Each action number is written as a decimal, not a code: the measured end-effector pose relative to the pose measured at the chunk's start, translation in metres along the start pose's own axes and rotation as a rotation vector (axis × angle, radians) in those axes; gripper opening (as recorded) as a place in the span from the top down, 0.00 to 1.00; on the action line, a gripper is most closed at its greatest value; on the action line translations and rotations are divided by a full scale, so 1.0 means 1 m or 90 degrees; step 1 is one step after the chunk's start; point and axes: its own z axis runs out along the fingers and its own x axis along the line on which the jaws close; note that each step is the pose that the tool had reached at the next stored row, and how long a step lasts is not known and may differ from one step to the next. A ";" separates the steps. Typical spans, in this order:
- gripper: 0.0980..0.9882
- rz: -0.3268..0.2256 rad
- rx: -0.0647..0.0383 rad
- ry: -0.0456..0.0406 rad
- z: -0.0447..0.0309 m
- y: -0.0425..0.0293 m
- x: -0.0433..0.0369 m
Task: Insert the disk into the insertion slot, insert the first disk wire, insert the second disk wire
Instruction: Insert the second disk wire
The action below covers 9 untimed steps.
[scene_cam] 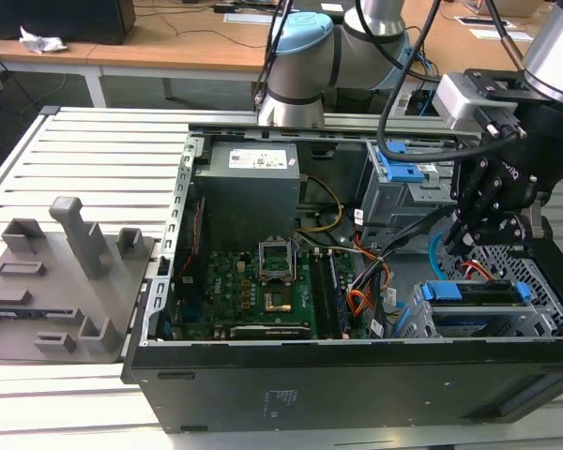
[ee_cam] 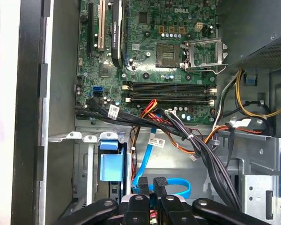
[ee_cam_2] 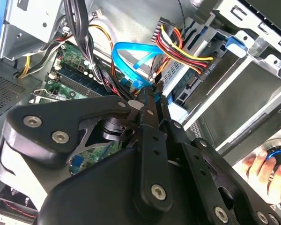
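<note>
- The gripper (ee_cam_2: 152, 91) hangs low inside the open computer case (scene_cam: 357, 384), its fingers drawn nearly together on the plug end of the second disk wire (ee_cam_2: 131, 58); the grip looks like a pinch on the plug, though the contact itself is partly hidden.
- In the first wrist view the fingertips (ee_cam: 160, 182) sit against the light blue loop, which curves beside them, probably held so the plug faces the drive's connector edge.
- Just beside the gripper in the exterior view, the disk (scene_cam: 479, 292) already sits in the insertion slot (scene_cam: 530, 272), its blue carrier edge showing at the cage mouth.
- The first disk wire (scene_cam: 479, 270) shows as a thin red-orange line just above the disk; whether it is plugged in cannot be told.
- Farther in, the motherboard (scene_cam: 253, 281) lies flat on the case floor, with the power supply (scene_cam: 253, 183) beyond it.
- Outside the case, a grey fixture tray (scene_cam: 66, 281) rests on the slatted table (scene_cam: 103, 150).
</note>
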 end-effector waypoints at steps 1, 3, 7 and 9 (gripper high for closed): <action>0.93 0.000 0.000 0.0000 0.0000 0.0000 0.0006; 0.93 0.000 0.000 0.0000 0.0001 0.0000 0.0036; 0.93 0.000 0.000 -0.0009 0.0013 -0.0002 0.0083; 0.93 0.000 0.000 -0.0032 0.0022 -0.0009 0.0102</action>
